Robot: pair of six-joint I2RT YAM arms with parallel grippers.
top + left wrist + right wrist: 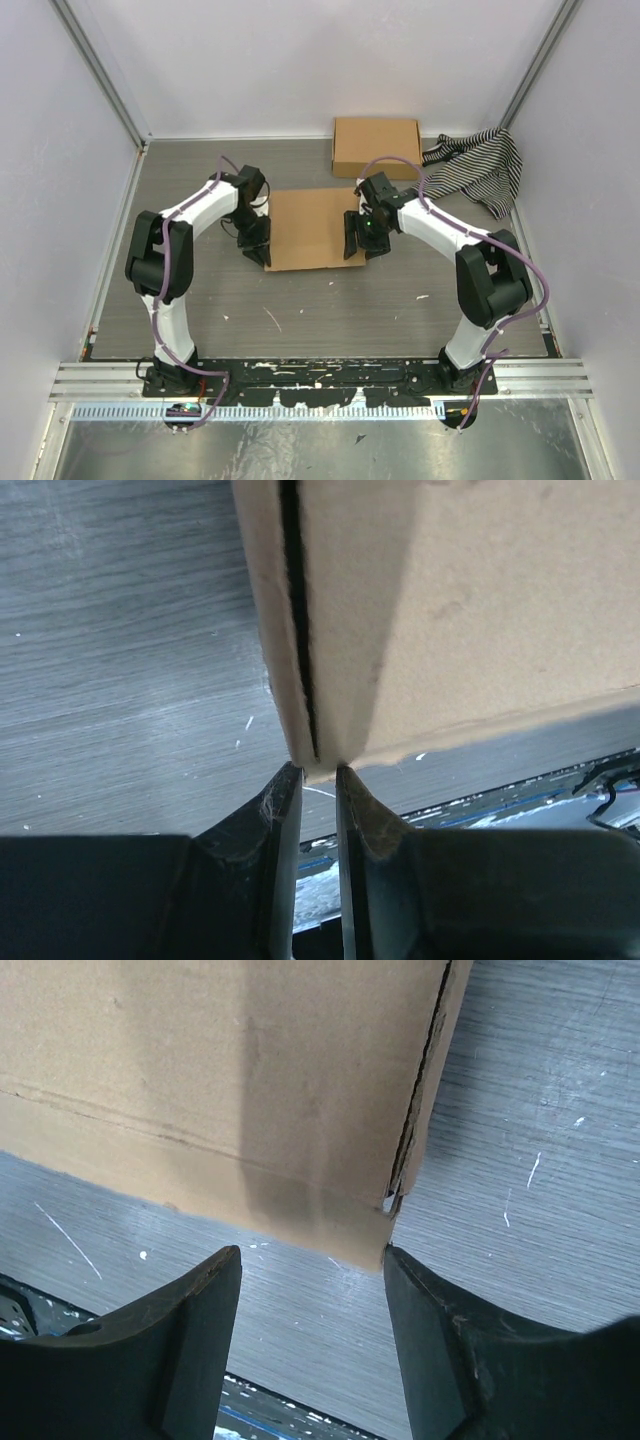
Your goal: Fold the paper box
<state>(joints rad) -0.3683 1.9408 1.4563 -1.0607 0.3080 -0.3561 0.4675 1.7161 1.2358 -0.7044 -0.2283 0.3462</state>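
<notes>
The paper box (312, 228) lies shut and flat in the middle of the table, plain brown cardboard. My left gripper (258, 245) is at its near left corner. In the left wrist view the left gripper (318, 772) has its jaws almost together, pinching the tip of that corner of the box (480, 610). My right gripper (357, 245) is at the near right corner. In the right wrist view the right gripper (312, 1258) is open wide, the corner of the box (230, 1080) lies just ahead of the gap, and the right finger (425, 1330) touches the corner's edge.
A second flat brown cardboard box (376, 146) lies at the back. A black-and-white striped cloth (478, 165) is bunched at the back right. Grey walls close in the table on three sides, and a metal rail (320, 380) runs along the near edge.
</notes>
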